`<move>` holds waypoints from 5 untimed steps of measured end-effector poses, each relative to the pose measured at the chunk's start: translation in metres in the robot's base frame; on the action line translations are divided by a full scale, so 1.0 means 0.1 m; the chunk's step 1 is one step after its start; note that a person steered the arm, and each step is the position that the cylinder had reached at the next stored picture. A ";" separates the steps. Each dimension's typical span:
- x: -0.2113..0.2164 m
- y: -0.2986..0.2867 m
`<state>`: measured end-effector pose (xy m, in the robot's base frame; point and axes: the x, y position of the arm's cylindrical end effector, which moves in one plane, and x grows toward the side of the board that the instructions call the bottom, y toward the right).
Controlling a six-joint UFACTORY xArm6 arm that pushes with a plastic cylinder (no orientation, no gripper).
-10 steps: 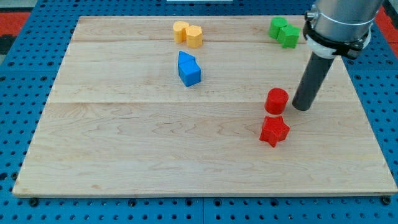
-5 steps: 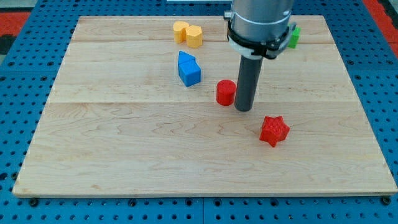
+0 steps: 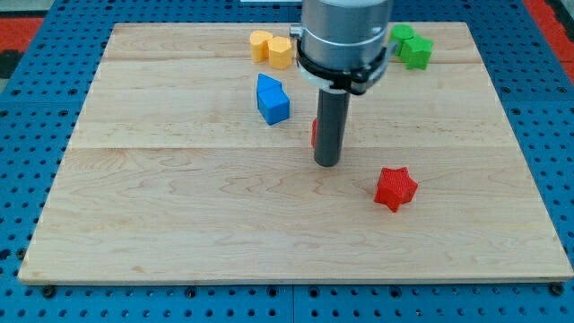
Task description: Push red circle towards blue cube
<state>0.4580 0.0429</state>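
Observation:
The red circle (image 3: pixel 314 133) is almost wholly hidden behind my dark rod; only a thin red sliver shows at the rod's left edge. My tip (image 3: pixel 327 164) rests on the board just in front of it, at the view's centre. The blue cube (image 3: pixel 275 107) lies up and to the left, joined with another blue block (image 3: pixel 266 88) behind it. A short gap separates the red sliver from the blue cube.
A red star (image 3: pixel 395 188) lies to the lower right of my tip. Two yellow blocks (image 3: pixel 271 48) sit near the board's top edge. Two green blocks (image 3: pixel 413 48) sit at the top right, partly behind the arm.
My rod swept from the right side to the view's centre, pushing the red circle leftward toward the blue cube. The rod now covers the circle. The red star stayed put.

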 end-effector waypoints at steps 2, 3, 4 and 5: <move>-0.33 0.08; -0.50 0.17; -0.59 0.50; -0.82 0.20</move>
